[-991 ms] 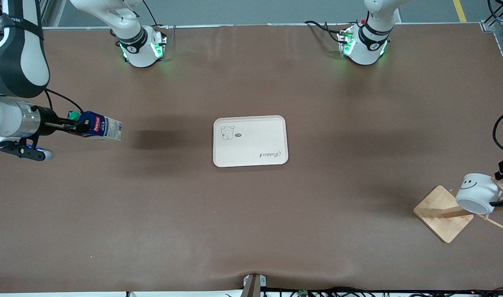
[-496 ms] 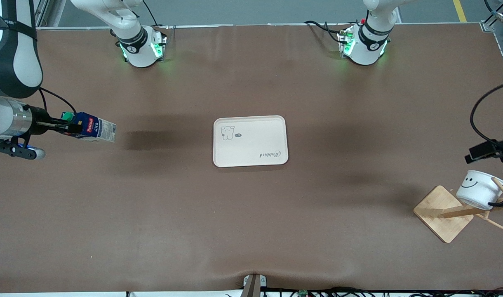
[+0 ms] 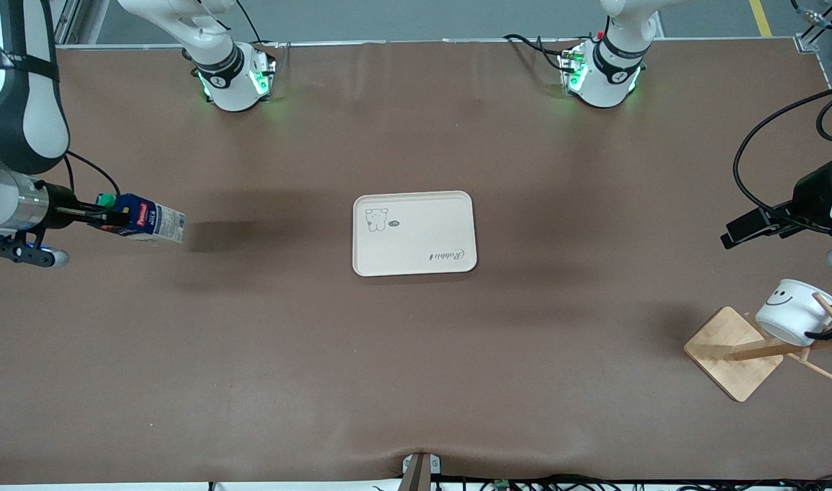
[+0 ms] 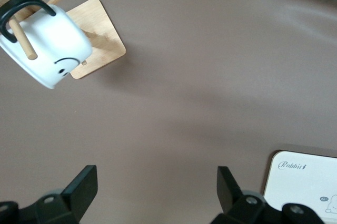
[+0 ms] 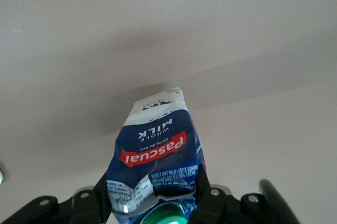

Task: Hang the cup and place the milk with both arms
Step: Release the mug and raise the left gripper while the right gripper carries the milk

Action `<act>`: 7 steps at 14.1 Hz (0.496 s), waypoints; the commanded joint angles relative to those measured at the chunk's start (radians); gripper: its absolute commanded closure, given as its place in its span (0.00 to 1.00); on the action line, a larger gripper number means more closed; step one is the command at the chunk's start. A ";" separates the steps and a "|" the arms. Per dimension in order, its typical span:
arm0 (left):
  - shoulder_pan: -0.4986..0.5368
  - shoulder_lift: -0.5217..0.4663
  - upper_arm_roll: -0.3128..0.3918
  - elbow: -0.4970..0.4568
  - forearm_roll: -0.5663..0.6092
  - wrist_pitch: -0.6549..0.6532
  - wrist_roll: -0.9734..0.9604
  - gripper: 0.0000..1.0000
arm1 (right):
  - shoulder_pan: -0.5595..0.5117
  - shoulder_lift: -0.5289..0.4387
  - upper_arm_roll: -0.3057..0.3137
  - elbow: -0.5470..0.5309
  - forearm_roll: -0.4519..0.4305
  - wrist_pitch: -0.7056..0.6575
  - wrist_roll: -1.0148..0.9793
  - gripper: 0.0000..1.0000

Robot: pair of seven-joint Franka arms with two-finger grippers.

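The cup [image 3: 792, 311] is hung and let go: it sits tilted on a peg of the wooden rack [image 3: 735, 352] at the left arm's end of the worktop [image 3: 416, 354], its black loop handle hooked over the peg. The left hand [image 3: 747, 231] has pulled up and away from it over the last second and now hovers above bare worktop, well apart from the cup. In the left wrist view its jaws stand wide with nothing between them, and the cup [image 4: 47, 50] and rack [image 4: 97, 37] show clear of the fingers [image 4: 81, 187]. So that half of the job looks done (the mug seems to hang steadily on its own).

Now the milk [image 3: 143, 218]. The right hand [image 3: 112, 218] grips it at the capped end, jaws closed on the carton, which hangs nearly upright in the air over the right arm's end of the worktop. In the right wrist view the milk [image 5: 158, 155] juts out past the fingers [image 5: 208, 195], green cap toward the wrist. Over the same second the carton has drifted a little outward, away from the white tray [image 3: 414, 232] in the middle of the worktop.

That tray does not look like the landing spot, and it holds nothing yet. My read is that the placing is under way, since the carton is already nearly upright and being lowered toward the worktop.
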 commanded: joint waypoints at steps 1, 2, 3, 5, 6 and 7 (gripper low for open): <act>0.013 -0.011 -0.003 -0.003 0.004 -0.009 0.066 0.00 | -0.049 -0.030 0.019 -0.087 -0.015 0.075 -0.059 1.00; 0.013 -0.017 -0.003 -0.003 0.006 -0.011 0.100 0.00 | -0.060 -0.030 0.019 -0.095 -0.015 0.087 -0.067 1.00; 0.013 -0.032 0.002 -0.003 0.007 -0.011 0.121 0.00 | -0.067 -0.030 0.019 -0.100 -0.015 0.091 -0.067 1.00; 0.005 -0.068 0.010 -0.006 0.009 -0.057 0.125 0.00 | -0.071 -0.036 0.019 -0.161 -0.013 0.142 -0.061 1.00; -0.021 -0.086 0.016 -0.013 0.023 -0.066 0.120 0.00 | -0.071 -0.045 0.019 -0.196 -0.013 0.181 -0.061 1.00; -0.036 -0.100 0.035 -0.014 0.030 -0.094 0.122 0.00 | -0.072 -0.047 0.020 -0.209 -0.013 0.193 -0.059 1.00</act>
